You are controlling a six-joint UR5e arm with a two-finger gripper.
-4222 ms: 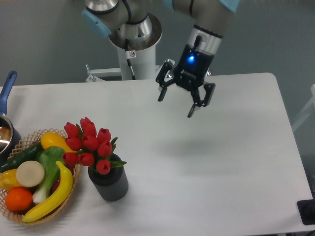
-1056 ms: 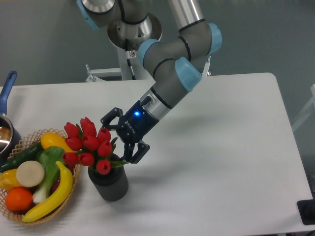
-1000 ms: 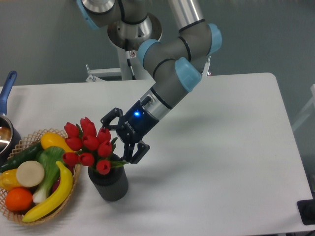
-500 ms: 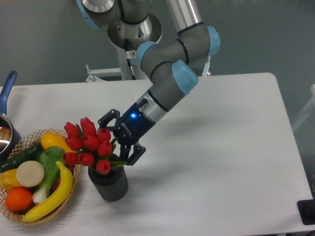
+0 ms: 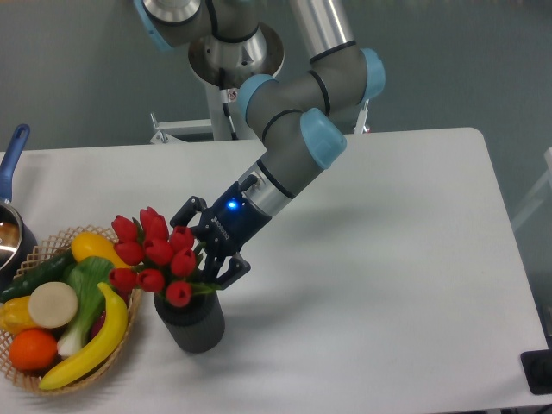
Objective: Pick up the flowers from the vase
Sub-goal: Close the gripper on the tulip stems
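We see the flowers (image 5: 155, 256) sitting stems-down in the vase (image 5: 191, 321) at front-left of the table (image 5: 388, 285), just right of the basket (image 5: 52, 379); bunch axis near upright, buds leaning up-left. Gripper (image 5: 207, 248) fingers spread wide at the bunch's right side, holding nothing

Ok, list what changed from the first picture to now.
The claw swung from mid-table down and left to the flowers, its open jaws now at the bunch's right side, not visibly closed on it. The flowers, vase and fruit basket stayed put.
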